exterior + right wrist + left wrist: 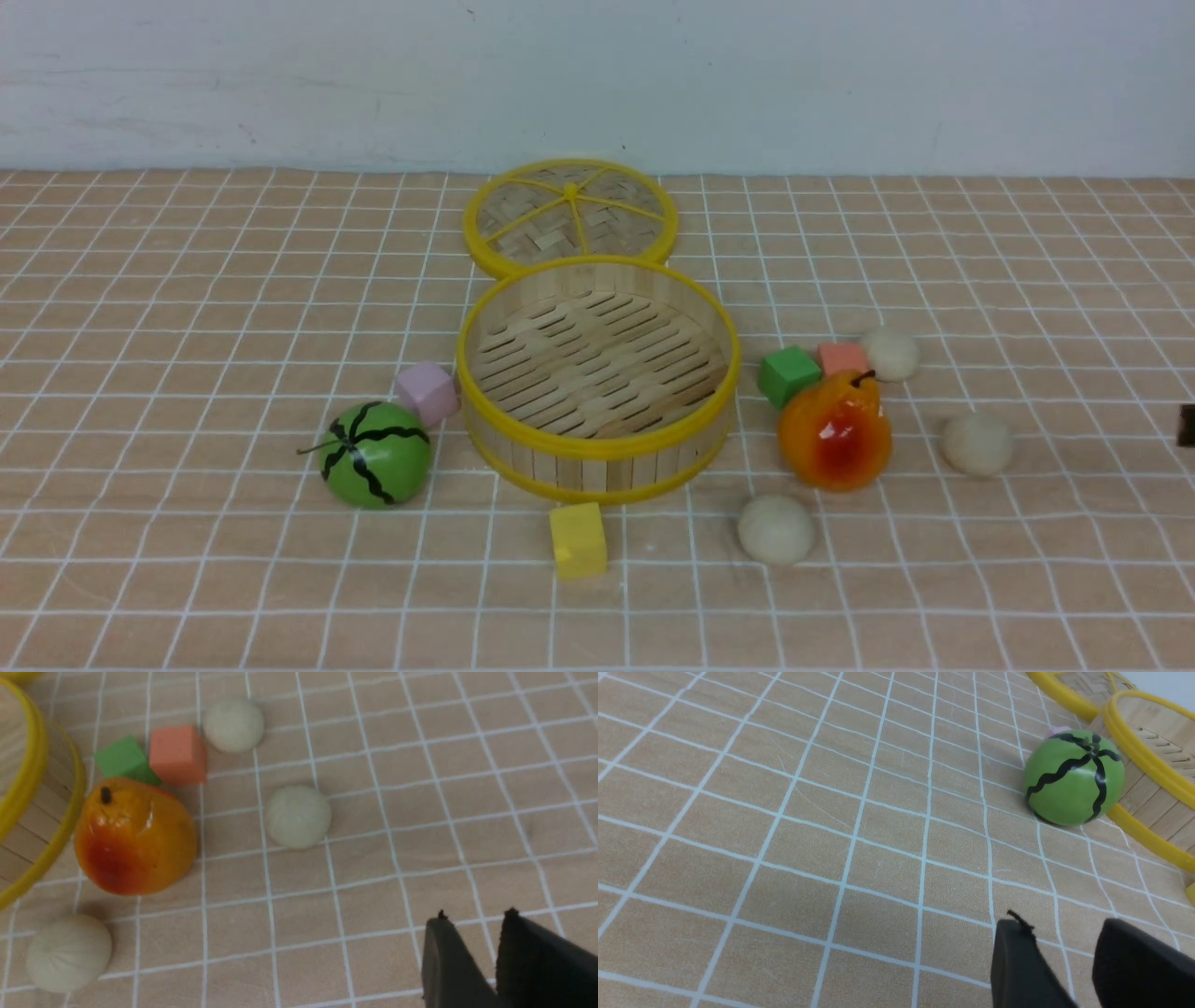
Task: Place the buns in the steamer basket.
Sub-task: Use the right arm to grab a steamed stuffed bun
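While steamer basket (597,450) sits mouth-up, 3 buns (776,529) (977,443) (890,354) outside; left gripper (1064,927), right gripper (476,918) parted, empty.

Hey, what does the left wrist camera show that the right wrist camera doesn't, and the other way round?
Only the left wrist view: the green watermelon toy, a sliver of the pink cube behind it, and the left end effector.
Only the right wrist view: all three buns, the pear, the green cube, the orange cube and the right end effector.
Both: part of the steamer basket and the checked cloth.
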{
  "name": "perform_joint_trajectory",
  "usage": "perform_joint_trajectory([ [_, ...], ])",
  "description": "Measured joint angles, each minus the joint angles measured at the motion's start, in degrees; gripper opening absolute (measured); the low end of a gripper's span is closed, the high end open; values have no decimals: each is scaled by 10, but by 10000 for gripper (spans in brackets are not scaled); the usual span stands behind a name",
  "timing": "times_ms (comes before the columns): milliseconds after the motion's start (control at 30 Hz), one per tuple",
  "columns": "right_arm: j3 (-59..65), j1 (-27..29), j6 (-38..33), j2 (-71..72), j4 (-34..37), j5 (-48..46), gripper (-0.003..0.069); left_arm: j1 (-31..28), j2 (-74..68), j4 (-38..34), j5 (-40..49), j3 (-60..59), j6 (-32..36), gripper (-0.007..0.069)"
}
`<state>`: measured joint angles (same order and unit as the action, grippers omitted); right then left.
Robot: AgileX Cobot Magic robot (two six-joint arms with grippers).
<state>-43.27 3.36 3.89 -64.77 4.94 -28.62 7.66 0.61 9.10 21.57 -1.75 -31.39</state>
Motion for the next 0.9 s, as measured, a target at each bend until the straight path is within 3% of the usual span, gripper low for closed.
perform_joint_trajectory([
  [167,-119,-16,-31,-166,48,-61,205,0,0,0,0,0,0,238],
  [333,-220,-64,-31,-298,33,-69,300,0,0,0,0,0,0,238],
  [467,-281,-72,-15,-370,19,-71,347,0,0,0,0,0,0,238],
  [667,-314,-73,-15,-418,-8,-70,347,0,0,0,0,0,0,238],
  [900,-317,-73,-15,-444,-36,-74,260,0,0,0,0,0,0,238],
])
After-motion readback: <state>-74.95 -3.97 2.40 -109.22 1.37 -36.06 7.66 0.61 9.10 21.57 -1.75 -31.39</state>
